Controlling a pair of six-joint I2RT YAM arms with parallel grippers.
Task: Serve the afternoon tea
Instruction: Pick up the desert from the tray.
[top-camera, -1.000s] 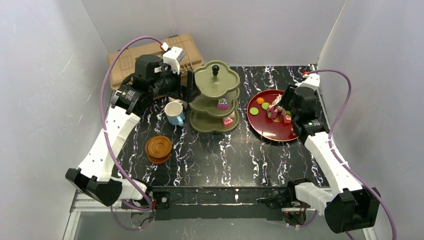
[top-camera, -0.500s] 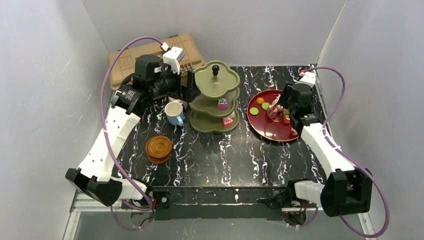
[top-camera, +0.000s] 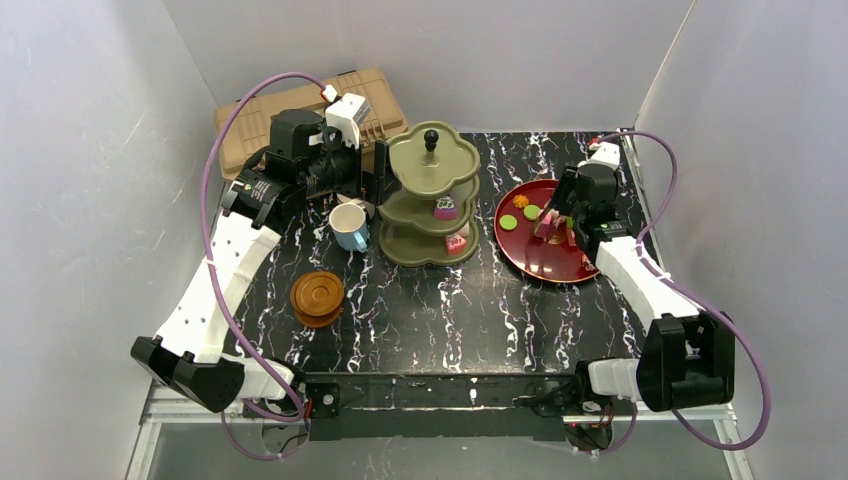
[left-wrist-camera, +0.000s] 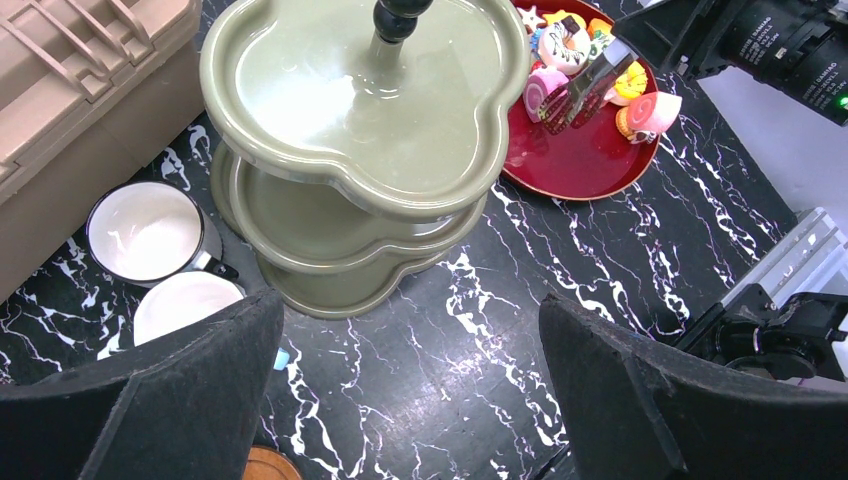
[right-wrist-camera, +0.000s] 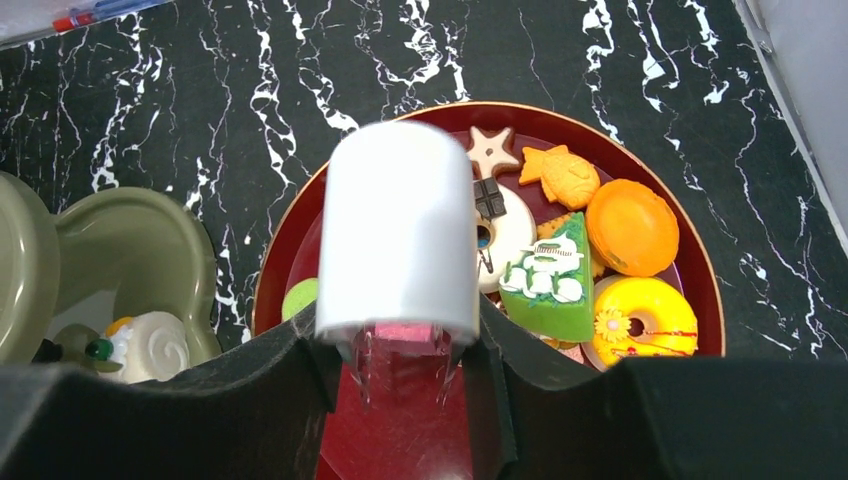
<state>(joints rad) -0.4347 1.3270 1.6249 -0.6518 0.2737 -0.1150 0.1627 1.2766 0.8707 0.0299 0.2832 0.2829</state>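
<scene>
The olive-green three-tier stand (top-camera: 430, 160) stands mid-table, with a pink cake (top-camera: 445, 208) on its middle tier and a red one (top-camera: 457, 242) on the bottom tier. My left gripper (top-camera: 375, 180) is open and empty, just left of the stand; its fingers (left-wrist-camera: 150, 400) stand wide apart. My right gripper (top-camera: 556, 212) is over the red plate (top-camera: 540, 265), shut on tongs (right-wrist-camera: 398, 230) whose clear tips are still apart over a pink cake piece (right-wrist-camera: 407, 335). Several toy cakes and donuts (right-wrist-camera: 640, 320) lie on the plate (right-wrist-camera: 400, 440). A light-blue mug (top-camera: 349, 226) and a white mug (left-wrist-camera: 148, 232) stand left of the stand. Brown saucers (top-camera: 317, 297) are stacked nearer.
A tan toolbox (top-camera: 250, 120) stands at the back left, behind my left arm. The grey walls close in on three sides. The stand's bottom tier (right-wrist-camera: 130, 250) lies just left of the red plate.
My right gripper has shifted a little to the left and farther back over the red plate, still holding the tongs. The left arm has not moved.
</scene>
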